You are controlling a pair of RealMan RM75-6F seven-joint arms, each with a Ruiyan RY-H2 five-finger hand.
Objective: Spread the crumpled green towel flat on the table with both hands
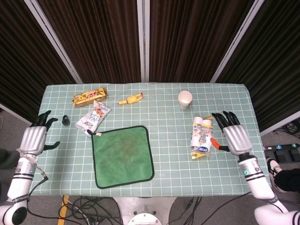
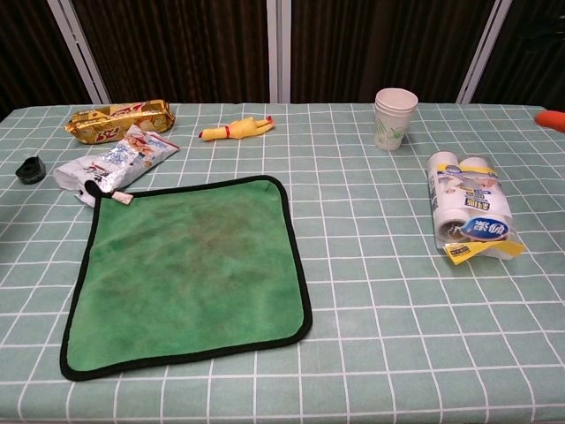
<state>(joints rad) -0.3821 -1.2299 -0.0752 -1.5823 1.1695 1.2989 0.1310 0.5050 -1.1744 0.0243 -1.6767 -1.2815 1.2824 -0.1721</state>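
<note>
A bench (image 1: 154,93) covered in a pale green checked cloth is seen from above and from chest height. Nearest the robot, the green towel (image 1: 123,155) lies spread flat with its dark border showing all round, well apart from both hands and between them. The left robot hand (image 1: 33,139) hovers at the left edge of the bench with its fingers spread and nothing in them; it appears only in the head view. The right robot hand (image 1: 235,137) hovers at the right side, fingers also spread and holding nothing, an orange tip showing at its thumb side; in the chest view only a sliver of orange at the right frame edge shows. Just beside the right robot hand, on its inner side, lies a wrapped pack of white rolls (image 1: 201,135) with a blue and yellow label whose writing is too small to read. Beyond the left robot hand sits a small black ring-shaped object (image 1: 65,120), hard to make out. Touching the towel's far left corner is a silver snack bag (image 1: 93,117) with printed pictures, its text unreadable. Farther back lies a gold snack packet (image 1: 89,96) with red lettering that cannot be read, then a yellow rubber chicken toy (image 1: 130,99). Beyond the right robot hand stands an upright paper cup (image 1: 185,99) with a faint green pattern; its inside looks empty from above.
</note>
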